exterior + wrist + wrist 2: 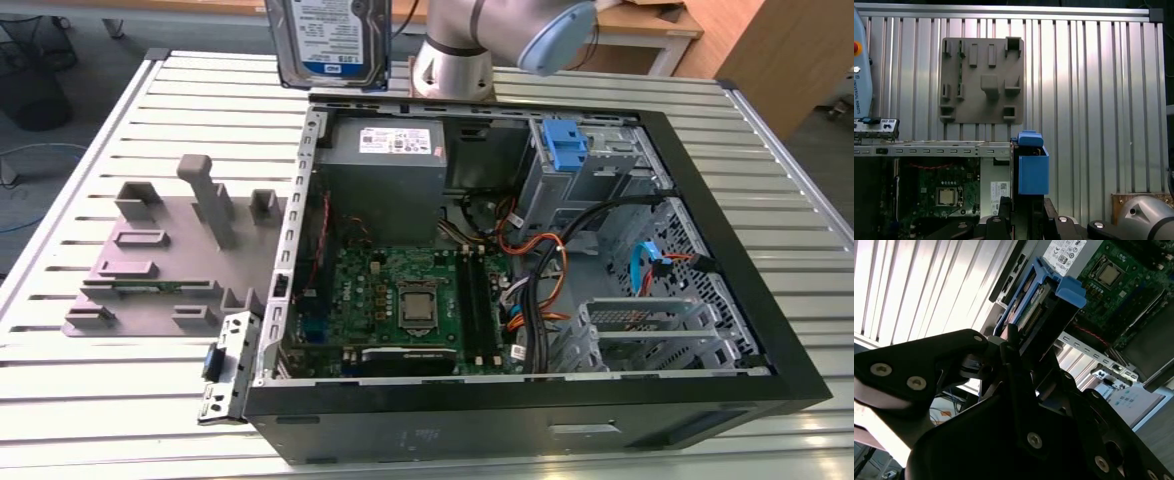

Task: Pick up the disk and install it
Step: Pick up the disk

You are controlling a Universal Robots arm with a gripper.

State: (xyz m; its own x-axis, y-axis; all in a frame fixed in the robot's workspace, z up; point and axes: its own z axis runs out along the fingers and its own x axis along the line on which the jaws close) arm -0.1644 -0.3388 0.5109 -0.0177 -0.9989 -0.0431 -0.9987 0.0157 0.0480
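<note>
Disk (330,40): flat rectangular hard drive, silver-grey body, white-and-blue label.
- Exterior view: stands upright on edge, broad label face toward the camera, top cut off by the frame.
- Position: off the bench (120,130), up at the far side, just beyond the far-left corner (the exterior view's left) of the open computer case (534,420).
- Second wrist view: disk (1046,322) seen edge-on and tilted, with a blue side rail (1068,290) capping the end away from the tool (1026,352). The tool's dark fingers (1011,340) clamp the other end.
- First wrist view: blue rail end (1033,170) sits over the case's edge, ribbed bench beyond.
</note>
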